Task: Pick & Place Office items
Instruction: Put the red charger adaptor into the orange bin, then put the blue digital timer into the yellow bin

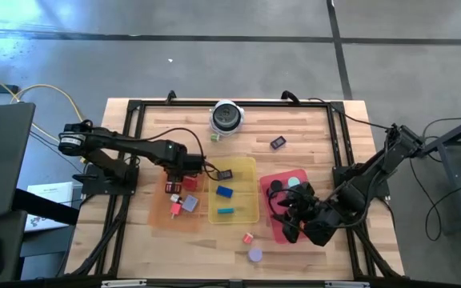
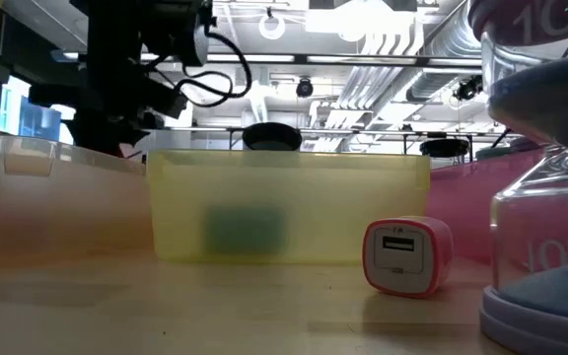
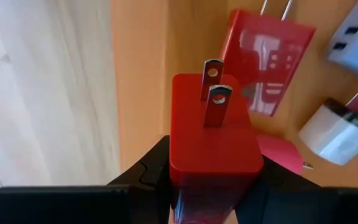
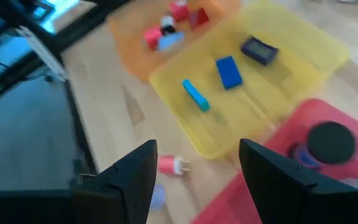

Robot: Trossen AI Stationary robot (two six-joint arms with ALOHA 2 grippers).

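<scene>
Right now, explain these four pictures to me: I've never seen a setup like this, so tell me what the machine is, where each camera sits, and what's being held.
Two dark robot arms work at a wooden table. One camera looks down from above, one sits at tabletop level, and one rides on each wrist.

On the table lie an orange tray, a yellow tray and a red tray, holding small chargers and blocks. A pink charger lies loose near the front.

The left gripper, over the orange tray, pinches a red plug charger, prongs pointing up. The right gripper hangs open and empty above the red tray.

overhead, table-level, two wrist views; shared yellow tray [image 1: 242, 210]
</scene>
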